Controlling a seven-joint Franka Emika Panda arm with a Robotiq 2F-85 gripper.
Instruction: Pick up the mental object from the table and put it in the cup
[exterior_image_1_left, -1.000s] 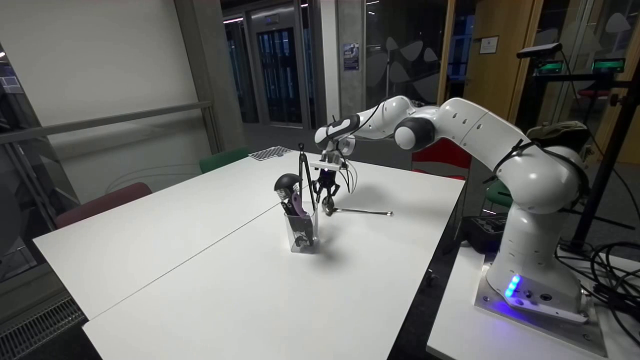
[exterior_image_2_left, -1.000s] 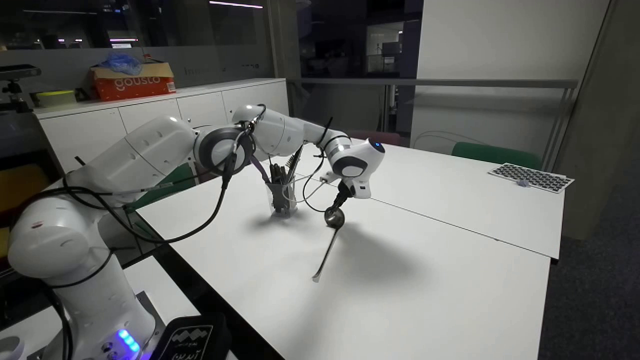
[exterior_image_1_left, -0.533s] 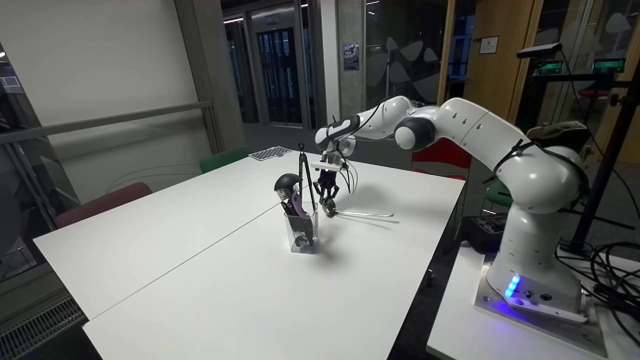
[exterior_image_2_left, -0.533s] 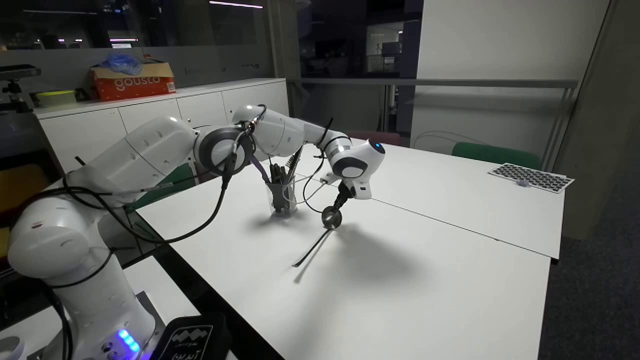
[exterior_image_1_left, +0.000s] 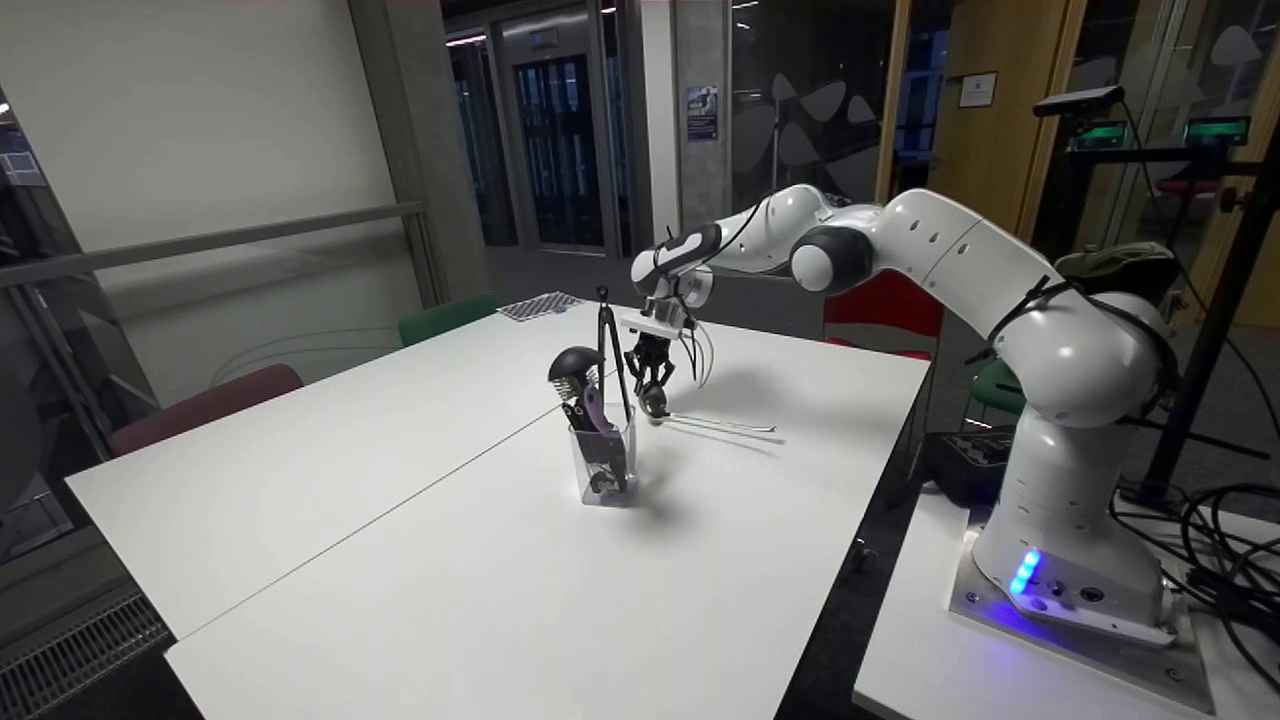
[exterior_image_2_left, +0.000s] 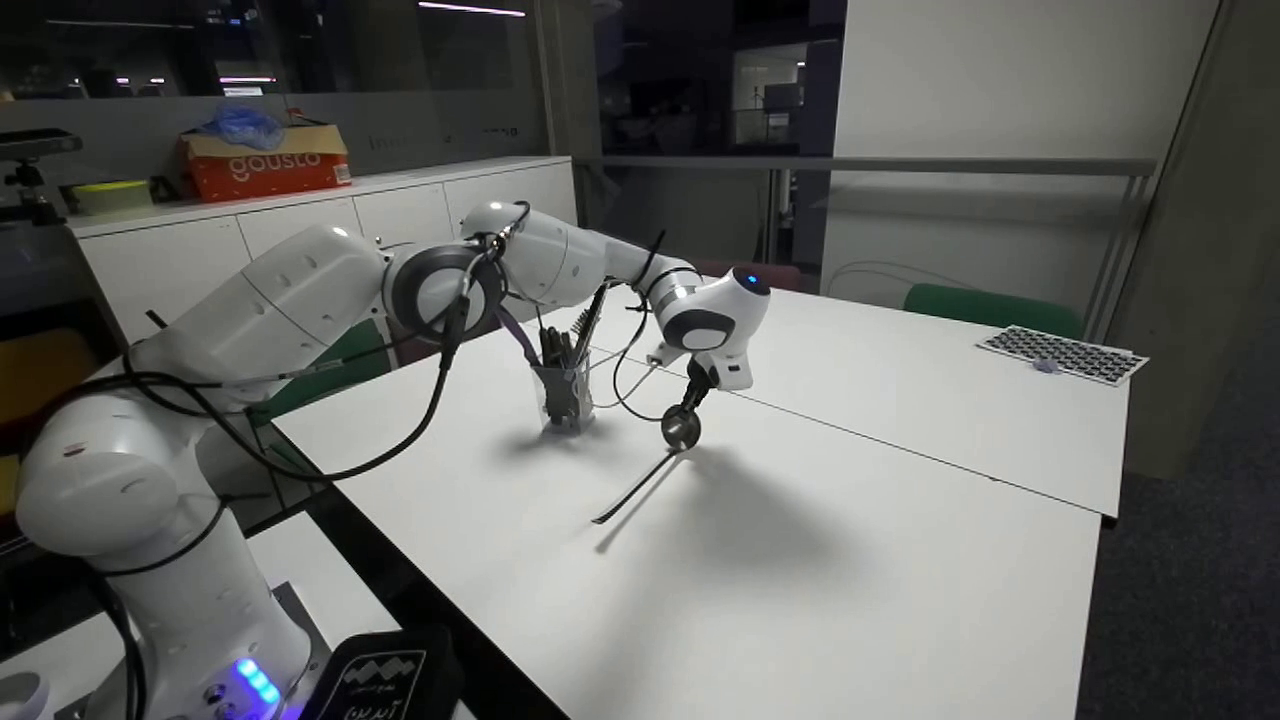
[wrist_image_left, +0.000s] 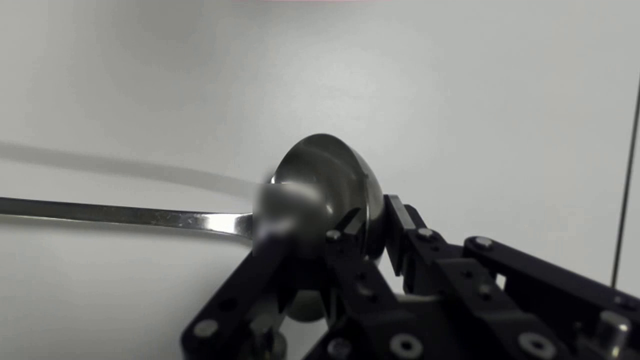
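Pinching one metal ladle (wrist_image_left: 220, 223) by its bowl (wrist_image_left: 325, 165), one hand (wrist_image_left: 375, 217), one clear cup (exterior_image_1_left: 631, 465) nearby

- The gripper (wrist_image_left: 374, 220), its fingers spread apart a second earlier, clamped down on the wall of the bowl (wrist_image_left: 322, 160) of the ladle (wrist_image_left: 195, 220).
- The ladle's handle (wrist_image_left: 115, 214), which had rested on the surface (exterior_image_1_left: 450, 580), lifted off it; in both exterior views its shadow (wrist_image_left: 125, 167) came to lie apart from it.
- The handle also turned, its free end pointing more squarely at the robot-side edge.
- In the last half second, bowl and gripper shifted slightly away from that edge.
- The arm (exterior_image_1_left: 930, 235) rose a little at the elbow.
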